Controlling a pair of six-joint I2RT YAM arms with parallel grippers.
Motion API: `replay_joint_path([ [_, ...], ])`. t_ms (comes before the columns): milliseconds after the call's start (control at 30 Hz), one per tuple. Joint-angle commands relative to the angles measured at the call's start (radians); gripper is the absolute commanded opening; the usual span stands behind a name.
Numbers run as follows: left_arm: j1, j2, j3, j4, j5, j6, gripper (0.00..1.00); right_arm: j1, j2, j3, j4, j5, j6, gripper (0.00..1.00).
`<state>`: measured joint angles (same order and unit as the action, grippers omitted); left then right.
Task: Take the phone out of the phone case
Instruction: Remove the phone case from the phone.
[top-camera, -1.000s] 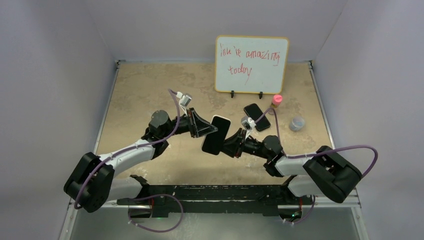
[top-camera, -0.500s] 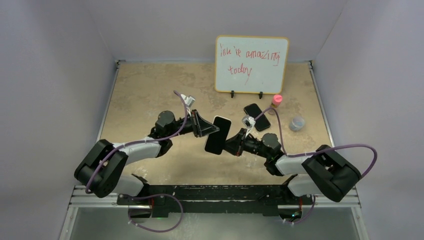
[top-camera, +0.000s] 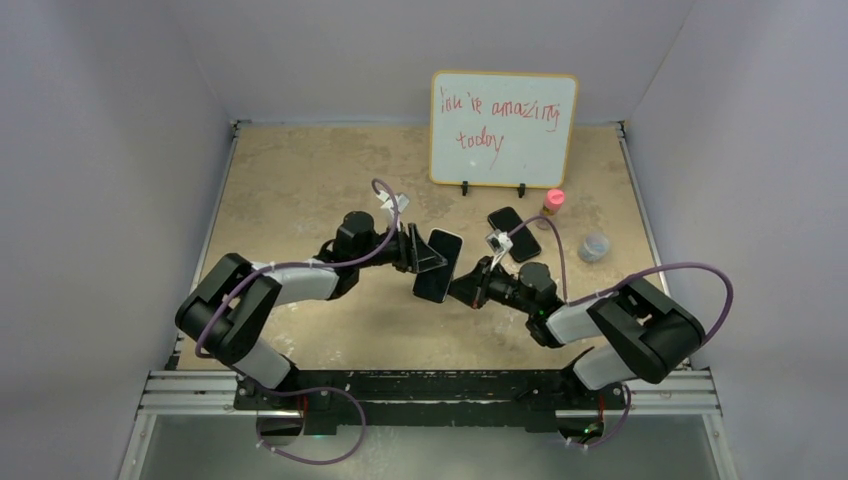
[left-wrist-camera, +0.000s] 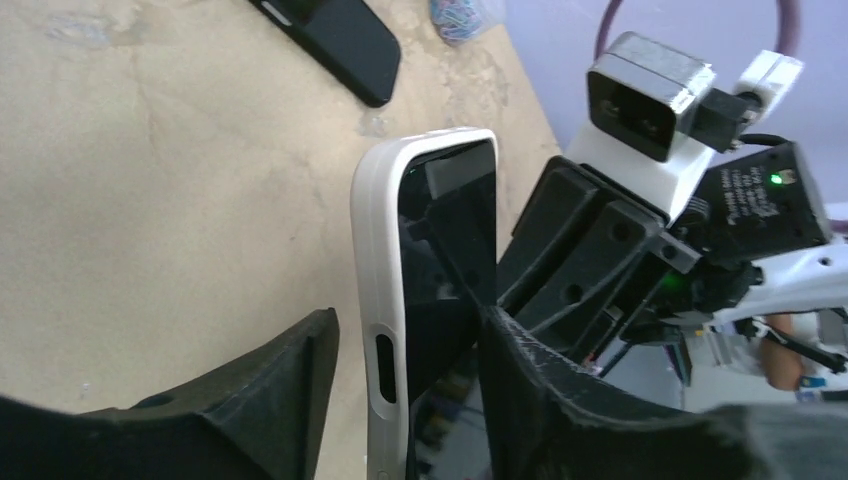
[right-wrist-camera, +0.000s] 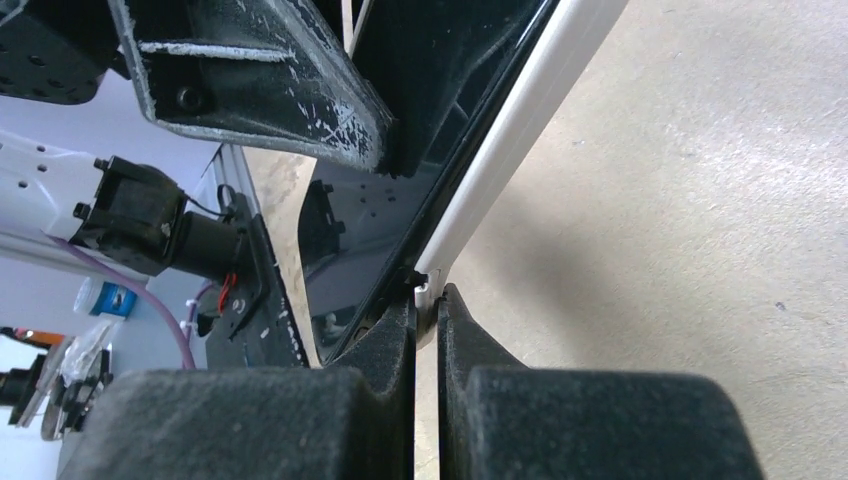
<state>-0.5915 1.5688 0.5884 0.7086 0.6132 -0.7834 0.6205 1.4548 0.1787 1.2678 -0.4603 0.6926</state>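
Observation:
The phone (top-camera: 441, 264), a black screen in a white phone case (left-wrist-camera: 384, 300), hangs tilted above the table between both arms. My left gripper (top-camera: 424, 254) straddles it, open: in the left wrist view a gap shows between one finger (left-wrist-camera: 280, 390) and the case's back, while the other finger (left-wrist-camera: 560, 400) lies by the screen (left-wrist-camera: 455, 230). My right gripper (top-camera: 466, 289) is shut on the case's thin white edge (right-wrist-camera: 430, 285) at the phone's lower end, its fingertips (right-wrist-camera: 385, 335) pinching the lip beside the glass (right-wrist-camera: 350, 240).
A whiteboard (top-camera: 504, 128) stands at the back. A second black phone (top-camera: 514, 233) lies flat behind the right arm, with a red-capped bottle (top-camera: 553, 202) and a small clear cup (top-camera: 594, 247) beside it. Grey walls close in the tan table (top-camera: 290, 180).
My left gripper has let go of the phone and opened. The right gripper has closed onto the case's edge. Both arms have drawn in a little; the phone has been lowered.

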Motion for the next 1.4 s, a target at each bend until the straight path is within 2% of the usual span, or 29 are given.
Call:
replay_joint_path([
  [0, -0.023, 0.031, 0.05, -0.311, -0.133, 0.153, 0.58, 0.0, -0.02, 0.115, 0.316, 0.014, -0.01, 0.0],
  [100, -0.021, 0.031, 0.078, -0.384, -0.209, 0.181, 0.67, -0.002, 0.002, 0.128, 0.286, 0.011, -0.013, 0.0],
  [233, -0.021, -0.004, 0.109, -0.485, -0.337, 0.211, 0.73, -0.001, 0.028, 0.164, 0.19, 0.013, -0.006, 0.0],
  [467, -0.05, -0.129, 0.153, -0.671, -0.573, 0.306, 0.78, -0.002, 0.044, 0.244, -0.04, 0.023, -0.028, 0.0],
  [700, -0.154, -0.229, 0.162, -0.817, -0.832, 0.38, 0.78, -0.004, 0.046, 0.307, -0.235, 0.059, -0.047, 0.0],
  [833, -0.167, -0.241, 0.159, -0.831, -0.884, 0.392, 0.78, -0.004, 0.057, 0.312, -0.24, 0.056, -0.043, 0.0],
  [1100, -0.166, -0.17, 0.184, -0.821, -0.941, 0.338, 0.81, -0.004, 0.076, 0.323, -0.269, 0.068, -0.067, 0.0],
  [1367, -0.169, -0.2, 0.18, -0.796, -0.923, 0.388, 0.81, -0.004, 0.141, 0.364, -0.325, 0.067, -0.07, 0.0],
])
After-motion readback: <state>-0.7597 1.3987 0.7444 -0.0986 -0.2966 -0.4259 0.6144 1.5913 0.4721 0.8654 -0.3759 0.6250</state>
